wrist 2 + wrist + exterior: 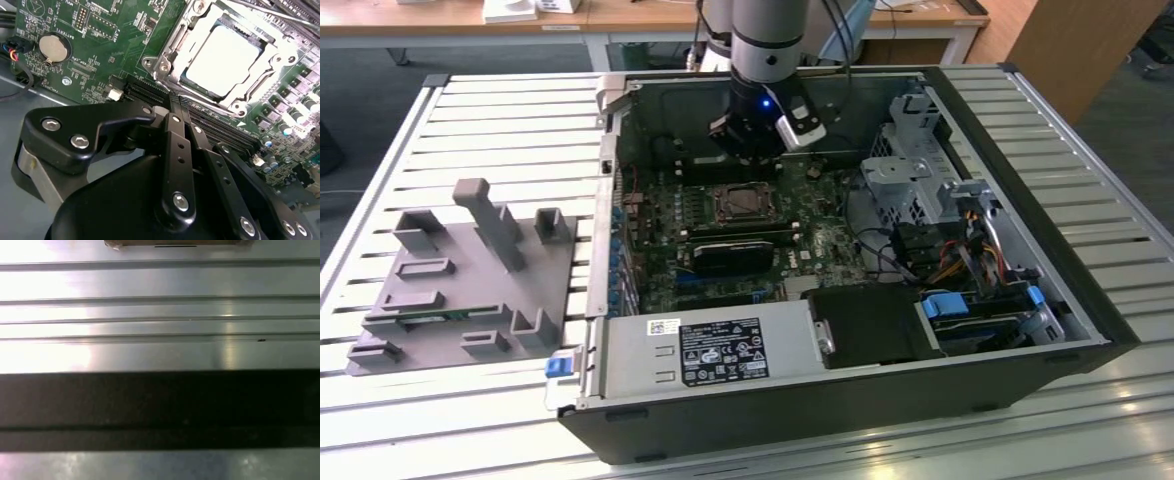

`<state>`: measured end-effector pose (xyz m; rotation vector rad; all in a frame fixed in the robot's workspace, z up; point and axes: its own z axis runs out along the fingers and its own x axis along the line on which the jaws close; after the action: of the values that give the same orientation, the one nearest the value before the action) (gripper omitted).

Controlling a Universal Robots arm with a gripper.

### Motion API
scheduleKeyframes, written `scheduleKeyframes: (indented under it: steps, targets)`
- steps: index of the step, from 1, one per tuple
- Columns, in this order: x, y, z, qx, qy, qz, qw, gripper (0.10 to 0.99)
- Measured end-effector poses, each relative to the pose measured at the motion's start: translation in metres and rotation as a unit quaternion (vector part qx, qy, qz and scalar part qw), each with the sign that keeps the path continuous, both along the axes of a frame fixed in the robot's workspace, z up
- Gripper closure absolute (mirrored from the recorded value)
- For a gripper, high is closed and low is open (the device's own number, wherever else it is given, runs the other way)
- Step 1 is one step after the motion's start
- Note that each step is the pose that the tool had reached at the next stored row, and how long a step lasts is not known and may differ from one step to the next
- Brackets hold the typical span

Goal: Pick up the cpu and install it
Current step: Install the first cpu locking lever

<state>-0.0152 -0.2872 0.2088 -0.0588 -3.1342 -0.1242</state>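
Observation:
The cpu (220, 60), a flat silver square, lies inside the metal-framed socket (165, 65) on the green motherboard (100, 45). In the exterior view the cpu (744, 203) sits in the middle of the board inside the open computer case (1067, 250). My gripper (750, 152) hangs above the board just behind the socket, apart from the chip. In the second wrist view its black fingers (172, 125) meet at the tips, so the gripper (176, 102) is shut with nothing between them.
A grey parts fixture (467, 270) stands on the slatted metal table (400, 400) at the exterior view's left. Inside the case are a power supply (707, 350), a drive cage (914, 170) and cable bundles (934, 250). A coin battery (52, 46) sits on the board.

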Motion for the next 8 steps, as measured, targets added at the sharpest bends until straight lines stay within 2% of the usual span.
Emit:
scheduleKeyframes:
  steps: [8]
  targets:
    - [0.0005,-0.0058,-0.0001,0.0,0.0,0.0,1.0,0.98]
